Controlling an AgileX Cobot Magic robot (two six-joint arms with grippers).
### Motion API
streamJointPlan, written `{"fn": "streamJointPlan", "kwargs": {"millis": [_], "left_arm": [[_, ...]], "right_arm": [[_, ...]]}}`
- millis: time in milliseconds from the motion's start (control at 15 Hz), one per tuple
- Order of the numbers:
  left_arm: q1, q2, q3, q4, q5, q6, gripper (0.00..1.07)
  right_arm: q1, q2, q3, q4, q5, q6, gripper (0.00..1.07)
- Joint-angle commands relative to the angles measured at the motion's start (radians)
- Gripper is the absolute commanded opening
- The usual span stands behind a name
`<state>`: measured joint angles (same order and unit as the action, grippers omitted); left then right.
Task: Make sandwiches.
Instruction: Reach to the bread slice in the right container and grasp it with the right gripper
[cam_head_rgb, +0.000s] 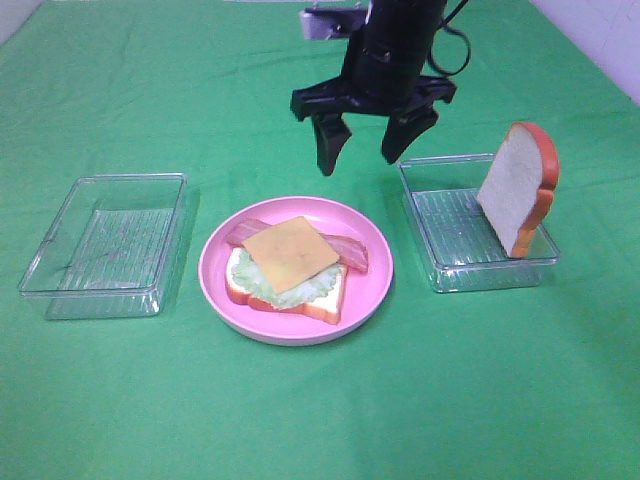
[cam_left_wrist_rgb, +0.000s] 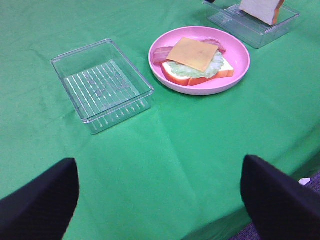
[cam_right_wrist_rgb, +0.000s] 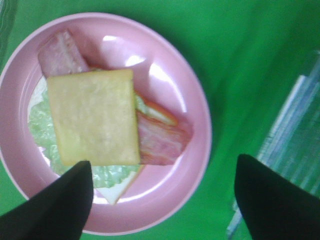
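One slice short of a sandwich. Nearest, out of the high view: left gripper (cam_left_wrist_rgb: 160, 200), fingers spread wide, nothing between them, hanging over bare cloth (cam_left_wrist_rgb: 200, 150) well short of everything. No trouble from it unless swung across the left tray (cam_head_rgb: 105, 245), empty and light enough to skid.

Middle: pink plate (cam_head_rgb: 215, 280) with the open stack (cam_head_rgb: 295, 262). Bread at the base, lettuce over it, bacon running left-far to right, cheese square on top and turned askew. Nothing pinning these layers; loose, probably slippery. Risks here: cheese sliding off the lettuce under a sideways push from the top slice; bacon ends, already hanging past the bread, getting dragged out; top slice landing off-square and tipping off the sloped cheese.

Right of the plate: right tray (cam_head_rgb: 440, 240), with the last bread slice (cam_head_rgb: 518, 185) standing on edge, leaning at the tray's right end. Awkward to pinch as it stands; likely to topple flat or slip from a grip on its crust, and the clear tray may lift or shift along with it.

Farthest: right gripper (cam_head_rgb: 362, 140), jaws apart and empty, poised above the plate's far rim. Danger if lowered carelessly: fingertips clipping the rim or the cheese.
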<state>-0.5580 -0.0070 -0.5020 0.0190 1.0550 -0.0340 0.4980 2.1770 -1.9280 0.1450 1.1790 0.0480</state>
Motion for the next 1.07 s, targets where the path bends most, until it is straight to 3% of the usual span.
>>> {"fn": "streamJointPlan", "kwargs": {"millis": [67, 533, 733, 1067], "left_arm": [[-0.001, -0.007, 0.003, 0.004, -0.009, -0.004, 0.83], [-0.001, -0.007, 0.003, 0.004, -0.009, -0.004, 0.83], [-0.001, -0.007, 0.003, 0.004, -0.009, -0.004, 0.83], [-0.001, -0.007, 0.003, 0.004, -0.009, -0.004, 0.83]], "right_arm": [[-0.069, -0.077, -0.005, -0.054, 0.037, 0.018, 0.74], [-0.292, -0.144, 0.011, -0.145, 0.110, 0.073, 0.74], [-0.372, -0.138, 0.116, -0.127, 0.103, 0.071, 0.74], [-0.369, -0.109, 0.204, -0.070, 0.021, 0.028, 0.74]]}}
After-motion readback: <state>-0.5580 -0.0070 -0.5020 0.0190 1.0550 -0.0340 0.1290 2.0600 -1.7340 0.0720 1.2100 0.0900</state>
